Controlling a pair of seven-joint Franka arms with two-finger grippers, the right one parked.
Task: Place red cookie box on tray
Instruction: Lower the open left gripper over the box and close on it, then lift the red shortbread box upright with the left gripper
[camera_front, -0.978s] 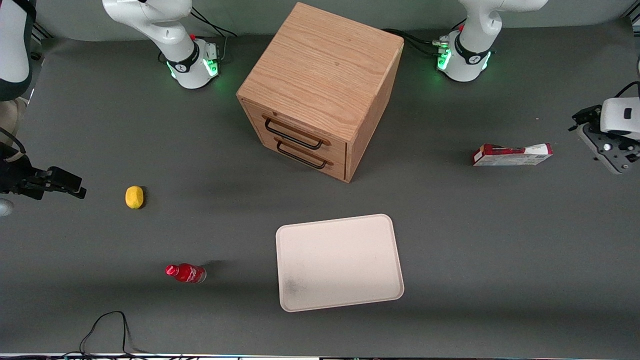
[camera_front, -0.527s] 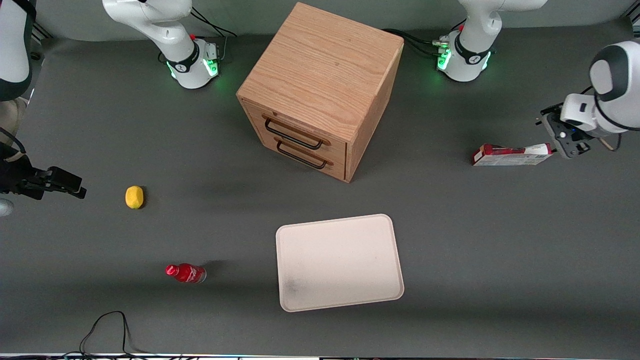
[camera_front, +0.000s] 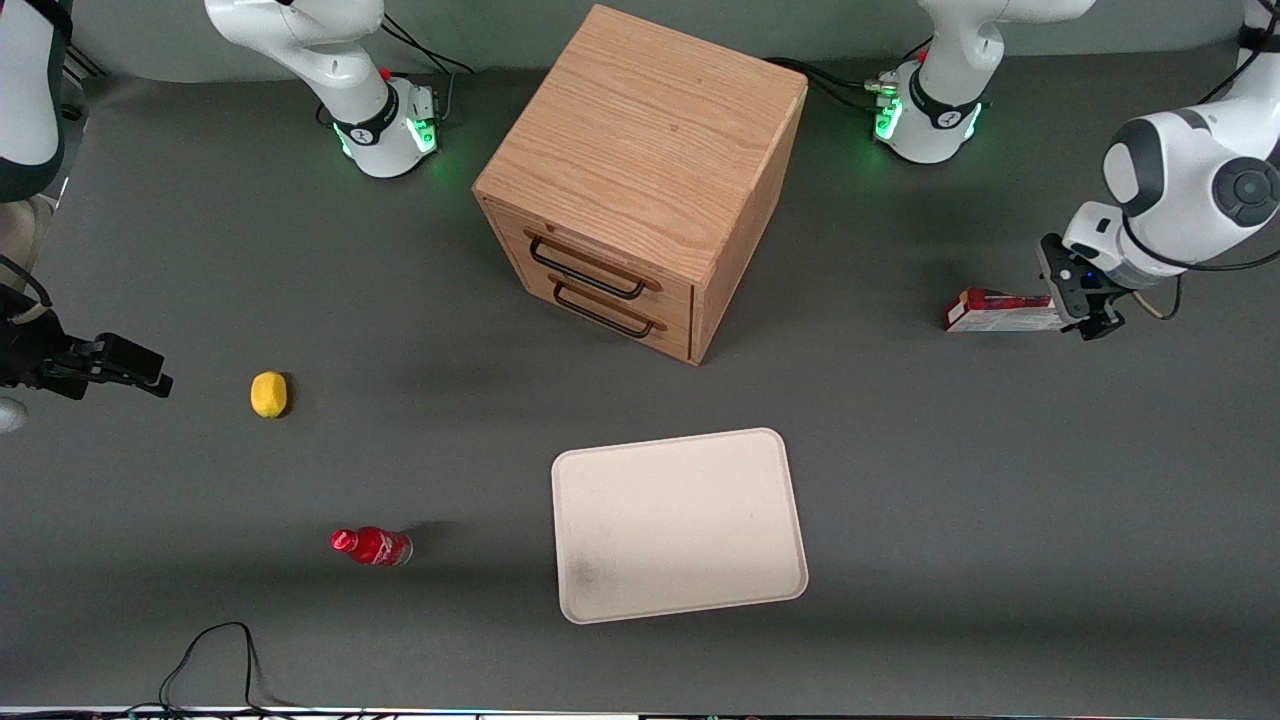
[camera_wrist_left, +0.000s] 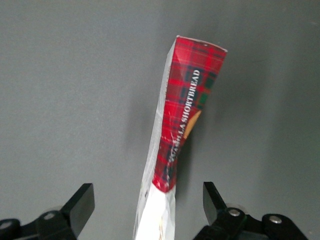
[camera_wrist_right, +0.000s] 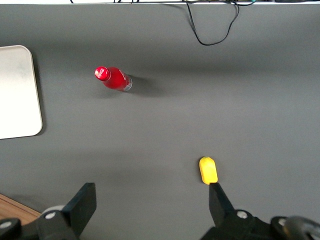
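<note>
Fingers (camera_wrist_left: 80, 202) spread, straddling the box (camera_wrist_left: 182, 117) end, untouched; gripper (camera_front: 1085, 318) moved in over it since earlier. Box lies on table, well apart from tray (camera_front: 678, 525).

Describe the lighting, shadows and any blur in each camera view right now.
Front view: even overhead light; the wooden cabinet casts a soft shadow on the mat, and green base lights glow. Left wrist view: the red cookie box is slightly blurred, its lettering soft, between the open gripper fingers. Right wrist view: sharp; the red bottle throws a faint shadow, the tray looks bright.
</note>
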